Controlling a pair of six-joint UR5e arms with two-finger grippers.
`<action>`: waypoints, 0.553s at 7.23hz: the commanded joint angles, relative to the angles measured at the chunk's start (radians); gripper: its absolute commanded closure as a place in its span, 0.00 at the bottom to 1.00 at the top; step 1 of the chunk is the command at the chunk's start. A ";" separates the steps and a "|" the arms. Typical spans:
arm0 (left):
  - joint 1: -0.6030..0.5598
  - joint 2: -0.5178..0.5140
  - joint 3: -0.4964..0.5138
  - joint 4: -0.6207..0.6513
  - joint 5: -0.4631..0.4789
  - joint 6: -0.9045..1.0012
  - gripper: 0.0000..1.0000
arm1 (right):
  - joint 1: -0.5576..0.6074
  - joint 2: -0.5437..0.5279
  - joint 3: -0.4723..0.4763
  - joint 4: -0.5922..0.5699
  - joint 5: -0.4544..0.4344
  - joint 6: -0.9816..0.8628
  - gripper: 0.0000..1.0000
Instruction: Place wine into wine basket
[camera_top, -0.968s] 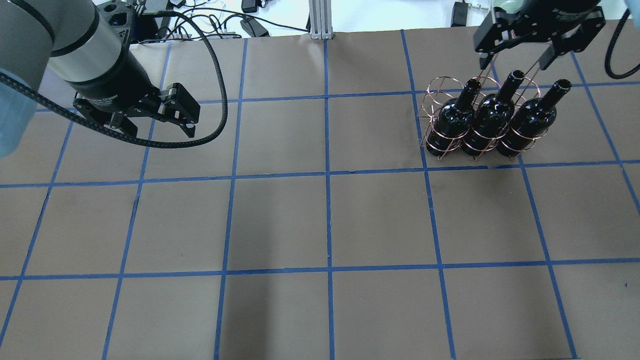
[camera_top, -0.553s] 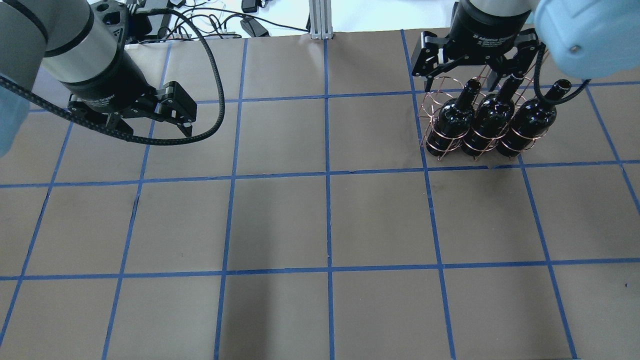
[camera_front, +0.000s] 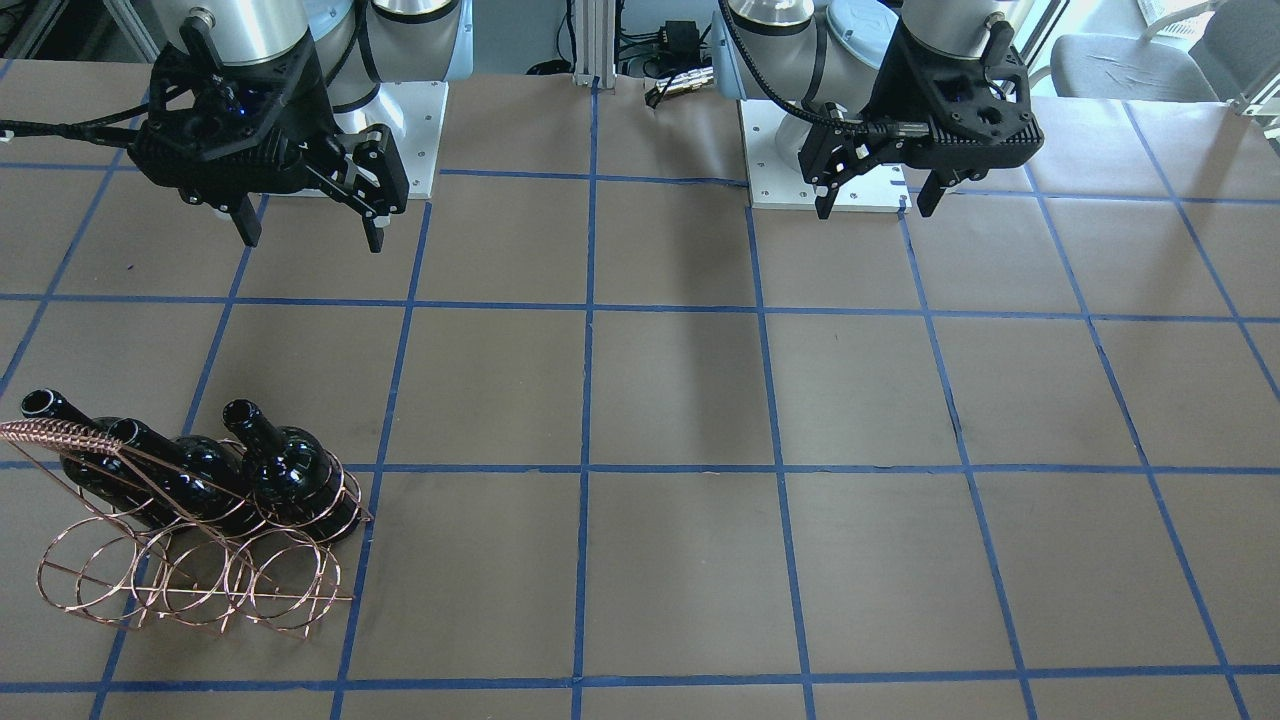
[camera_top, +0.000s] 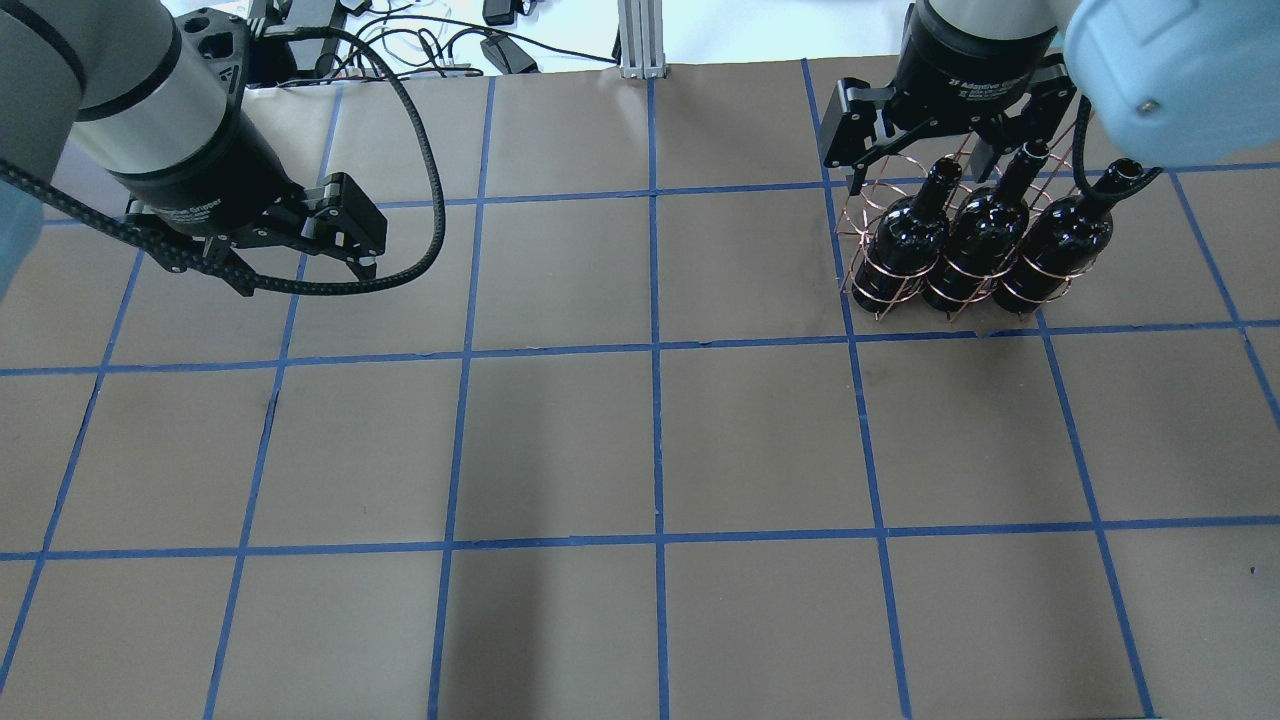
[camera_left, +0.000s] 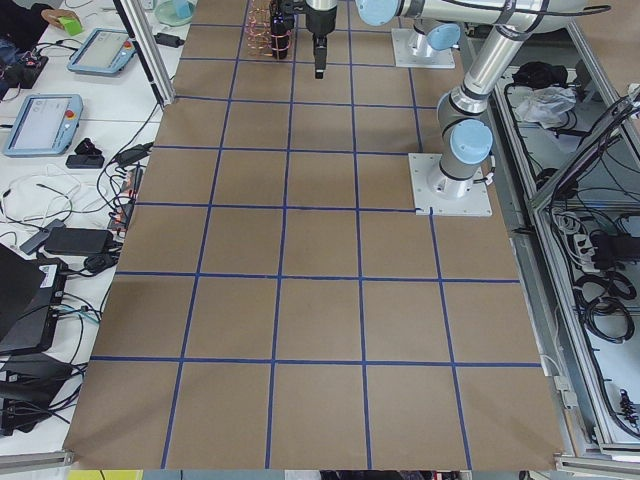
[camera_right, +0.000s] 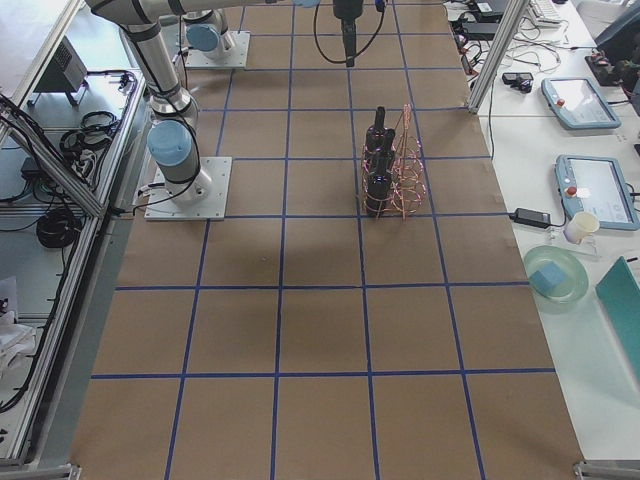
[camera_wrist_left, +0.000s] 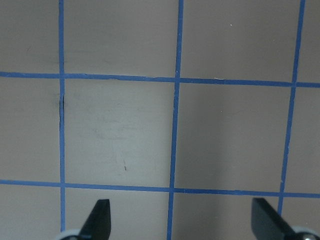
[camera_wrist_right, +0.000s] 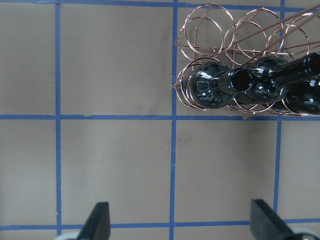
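Three dark glossy wine bottles (camera_top: 975, 235) stand side by side in the copper wire wine basket (camera_top: 868, 188), filling the row of rings nearer me. The far row of rings (camera_front: 190, 585) is empty. In the right wrist view the bottles (camera_wrist_right: 215, 87) and the basket (camera_wrist_right: 205, 30) sit at the top right. My right gripper (camera_top: 920, 165) is open and empty; it hangs high, over the bottle necks in the overhead view, touching nothing (camera_front: 312, 235). My left gripper (camera_top: 300, 255) is open and empty, far off on the other side of the table (camera_front: 872, 205).
The table (camera_top: 650, 440) is brown with a grid of blue tape lines. Cables and power bricks (camera_top: 500, 45) lie beyond its far edge. The basket's coil-wrapped handle (camera_front: 60, 435) rises over the bottles.
My right gripper has swung in from the far right and now hangs over the bottle necks. My left gripper has drifted slightly left. The bottles and the basket have not moved.
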 joint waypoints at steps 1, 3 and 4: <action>-0.001 0.006 0.001 -0.003 0.003 0.001 0.00 | -0.036 -0.014 0.001 0.032 0.038 -0.014 0.00; -0.001 0.006 -0.001 -0.002 -0.002 0.001 0.00 | -0.040 -0.026 0.001 0.063 0.044 -0.014 0.00; -0.001 0.007 0.001 -0.002 0.004 0.001 0.00 | -0.047 -0.026 0.001 0.069 0.046 -0.014 0.00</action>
